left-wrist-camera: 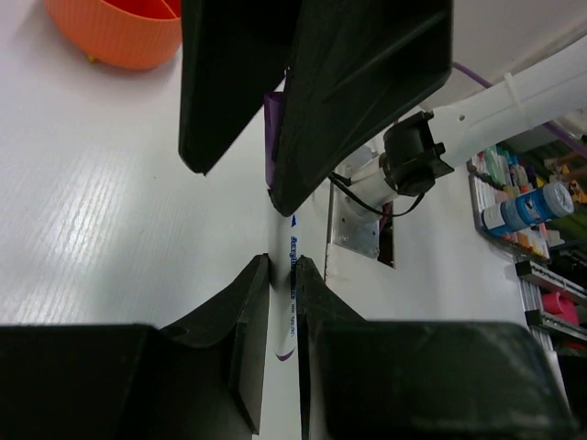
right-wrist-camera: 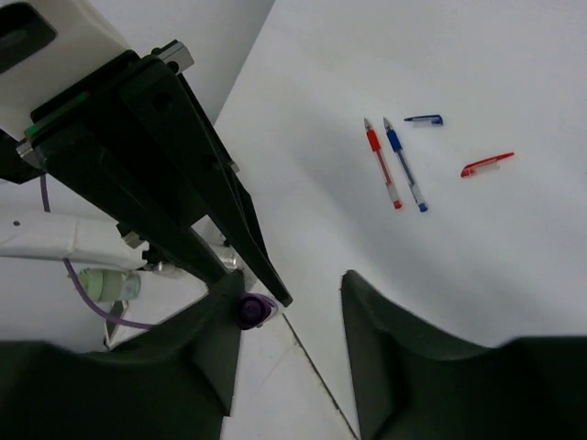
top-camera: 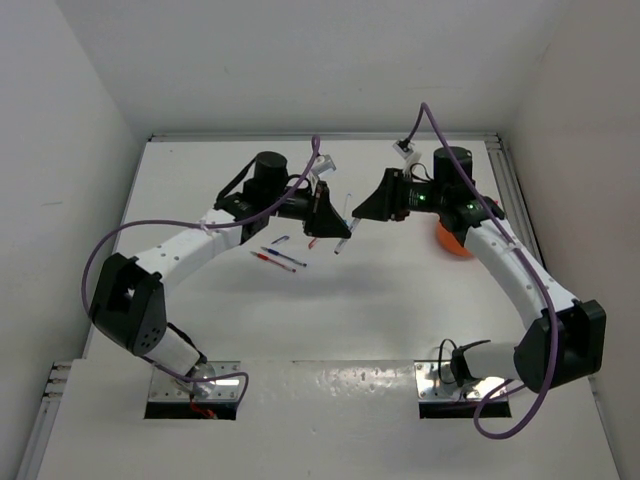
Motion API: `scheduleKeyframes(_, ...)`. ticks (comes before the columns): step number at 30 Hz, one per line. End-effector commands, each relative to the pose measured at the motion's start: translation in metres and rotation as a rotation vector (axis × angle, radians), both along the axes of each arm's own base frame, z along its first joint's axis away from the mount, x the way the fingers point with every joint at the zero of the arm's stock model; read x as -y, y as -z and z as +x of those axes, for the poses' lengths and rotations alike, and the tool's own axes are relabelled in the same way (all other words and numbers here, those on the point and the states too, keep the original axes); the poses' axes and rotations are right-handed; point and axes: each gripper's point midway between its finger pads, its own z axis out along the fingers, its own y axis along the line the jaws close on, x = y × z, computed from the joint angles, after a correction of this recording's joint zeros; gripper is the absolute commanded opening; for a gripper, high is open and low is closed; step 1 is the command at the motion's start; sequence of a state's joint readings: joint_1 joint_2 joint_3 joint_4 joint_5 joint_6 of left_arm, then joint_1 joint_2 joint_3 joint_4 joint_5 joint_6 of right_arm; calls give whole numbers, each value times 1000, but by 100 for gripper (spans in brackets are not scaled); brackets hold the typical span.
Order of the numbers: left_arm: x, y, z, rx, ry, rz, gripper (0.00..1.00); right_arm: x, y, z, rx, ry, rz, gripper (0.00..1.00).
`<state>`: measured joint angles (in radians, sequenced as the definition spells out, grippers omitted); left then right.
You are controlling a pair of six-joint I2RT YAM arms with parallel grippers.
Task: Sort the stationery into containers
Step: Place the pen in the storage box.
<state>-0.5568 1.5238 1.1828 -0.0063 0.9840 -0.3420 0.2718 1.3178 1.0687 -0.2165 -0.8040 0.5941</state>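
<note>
The marker (left-wrist-camera: 286,312) is a slim round stick with a smooth white barrel, blue lettering down its side and purple at both ends, held in the air above the table between the two arms. The left gripper (left-wrist-camera: 280,266) pinches the barrel, its two matte black wedge-shaped fingers (left-wrist-camera: 249,316) pressed flat against either side. The marker's far purple end (right-wrist-camera: 254,309) reaches into the right gripper (right-wrist-camera: 293,289), whose broad, flat black jaws stand spread far wider than the marker. That end lies against one finger (right-wrist-camera: 206,353), while the other stands well apart from it. The left wrist view cannot show whether the cap is on or off. Out on the table (left-wrist-camera: 101,211), a white sheet with a fine ribbed grain and a soft glare, lie a red pen (right-wrist-camera: 382,165) and a blue pen (right-wrist-camera: 405,165). They are thin and clear-barrelled with coloured grips and pointed tips, side by side and nearly parallel. Just beside the blue pen's tip lies a small blue cap (right-wrist-camera: 425,119) with a clip, and a red cap (right-wrist-camera: 487,165) of the same shape lies a little farther off. The orange bowl (left-wrist-camera: 115,41) is round, glossy plastic with a smooth curved wall and an inner divider showing at its rim. It sits on the right side of the table, partly hidden under the right arm in the top view, with the stationery all outside it.
</note>
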Motion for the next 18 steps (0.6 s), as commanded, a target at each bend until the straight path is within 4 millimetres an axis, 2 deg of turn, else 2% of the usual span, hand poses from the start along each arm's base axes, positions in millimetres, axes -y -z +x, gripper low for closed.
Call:
scheduleKeyframes(1, 9, -21, 0, 49, 26, -50, 0, -5, -21, 6, 77, -8, 27, 41)
scheduleKeyframes(2, 9, -22, 0, 52, 26, -51, 0, -6, -22, 6, 83, -10, 27, 30)
scheduleKeyframes(4, 11, -20, 0, 49, 24, -48, 0, -5, -22, 5, 88, -12, 22, 17)
scheduleKeyframes(5, 11, -19, 0, 47, 25, -46, 7, -5, -22, 4, 91, -13, 21, 11)
scheduleKeyframes(6, 11, -17, 2, 44, 18, -40, 17, -4, -24, 3, 106, -15, 15, 3)
scheduleKeyframes(7, 10, -14, 6, 49, -4, -29, 29, -2, -22, 0, 98, -15, 8, 0)
scheduleKeyframes(8, 9, -11, 7, 40, -19, -13, 54, 3, -20, 2, 108, -6, -4, 0)
scheduleKeyframes(9, 7, -10, 13, 50, -46, -3, 62, 8, -22, 1, 118, 8, -10, 0)
scheduleKeyframes(11, -4, -3, 24, 37, -124, 47, 90, 23, -18, 2, 97, 48, -18, 0)
scheduleKeyframes(12, -13, 1, 37, 42, -180, 66, 100, 43, -12, 8, 95, 105, -32, 0)
scheduleKeyframes(14, -27, 2, 48, 61, -243, 109, 100, 72, -8, 9, 99, 186, -67, 0)
scheduleKeyframes(15, -39, 0, 66, 93, -320, 142, 100, 97, -6, 12, 122, 265, -110, 0)
scheduleKeyframes(16, -44, -1, 76, 148, -343, 173, 100, 123, -4, 18, 128, 351, -140, 0)
scheduleKeyframes(17, -51, 7, 77, 133, -353, 228, 100, 154, 1, 23, 136, 446, -183, 0)
scheduleKeyframes(18, -56, 16, 88, 138, -393, 285, 100, 170, 3, 23, 125, 499, -204, 0)
